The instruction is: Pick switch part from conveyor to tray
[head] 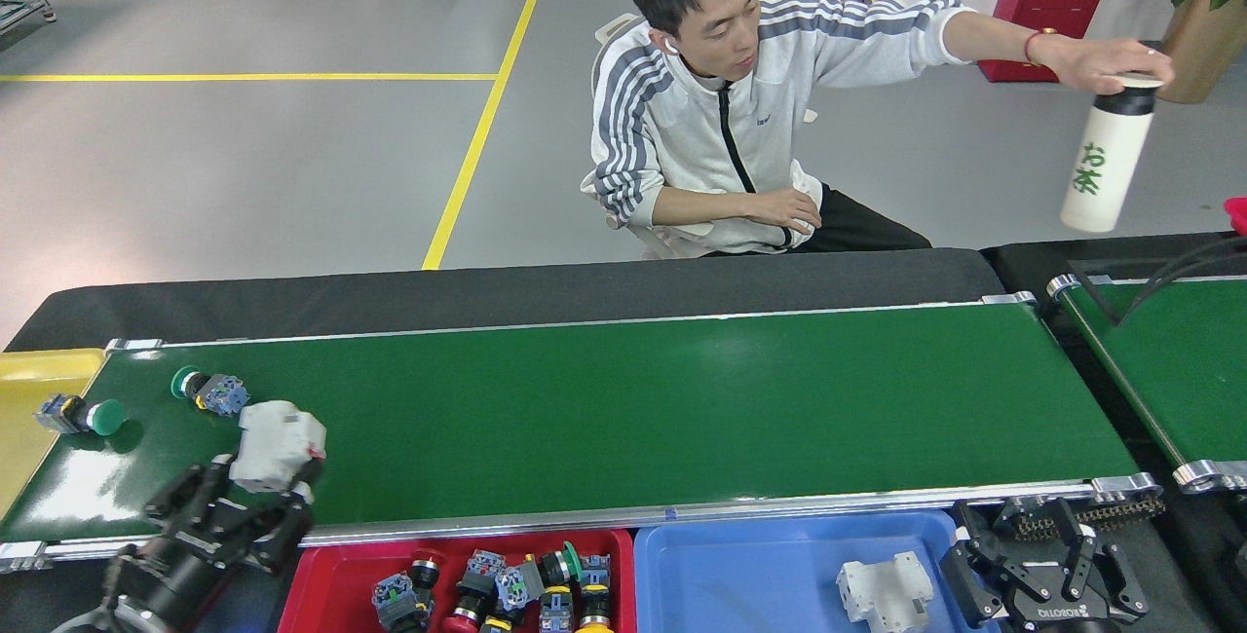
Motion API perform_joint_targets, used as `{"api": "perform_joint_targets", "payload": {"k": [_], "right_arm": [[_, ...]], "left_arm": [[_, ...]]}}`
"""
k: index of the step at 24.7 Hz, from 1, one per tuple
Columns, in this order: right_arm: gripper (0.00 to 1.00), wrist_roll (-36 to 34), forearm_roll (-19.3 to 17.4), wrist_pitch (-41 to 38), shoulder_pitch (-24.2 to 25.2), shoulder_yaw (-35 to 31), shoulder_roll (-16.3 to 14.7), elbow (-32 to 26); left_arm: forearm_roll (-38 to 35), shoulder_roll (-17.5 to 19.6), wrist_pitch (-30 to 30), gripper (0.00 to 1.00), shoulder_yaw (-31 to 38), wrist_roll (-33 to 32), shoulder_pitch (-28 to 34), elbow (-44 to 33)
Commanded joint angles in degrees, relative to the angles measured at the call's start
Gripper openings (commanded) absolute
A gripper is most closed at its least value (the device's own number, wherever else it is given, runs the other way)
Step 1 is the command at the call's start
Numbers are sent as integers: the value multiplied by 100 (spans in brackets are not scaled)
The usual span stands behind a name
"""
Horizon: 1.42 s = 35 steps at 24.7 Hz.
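A white switch part hangs just above the near left of the green conveyor, and my left gripper is shut on its lower end. Two green-capped push-button parts lie on the belt's left end, the outer one at its very edge. Below the near rail stand a red tray with several button switches and a blue tray holding one white part. My right gripper rests open beside the blue tray's right end, holding nothing.
A yellow bin sits past the belt's left end. A smaller green belt angles off at the right. A seated person behind the table holds a white bottle out to the right, above that belt.
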Motion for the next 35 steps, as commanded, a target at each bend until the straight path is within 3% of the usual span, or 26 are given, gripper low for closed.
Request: {"api": "perform_joint_targets", "payload": {"k": [1,6,9,11,12,13,14,22,29,35], "right_arm": [[100,45,-15,-9,-51,-29,-53,-90],[100,80,-24,-9,-77,-20,-44,-98],[100,80,-24,-9,-60,-11,-53,-177],[100,80,-24,-9,-86,-11,-53,-178],[100,89,-24,-9,-95,-11,-44,-186],[100,106,-24,-9,-95,-11,-44,-186],[100,124,-24,-9,-95,-2,-44,-195],[100,168,-24,-9,-60,6,-36,-265],[100,168,-24,-9,-42,-2,-27,-283],[100,185,-24,-9,-24,-2,-27,-283]], "left_arm": [[-160,27,-178,13,-470,-48,68,-435],[-1021,-17,-205,15,-1841,-39,32,-760],[-1785,-359,-178,24,-2271,-39,50,-769],[-2172,-658,-169,45,-2263,-30,85,-752],[-2322,-852,-161,64,-2245,-30,103,-743],[-2339,-922,-161,95,-2236,-30,146,-743],[-2348,-949,-161,100,-2236,-30,208,-760],[-2278,-1001,-161,100,-2122,-13,437,-866],[-546,-878,-213,100,365,-48,402,-866],[-432,-966,200,100,2211,-584,454,-611]]}}
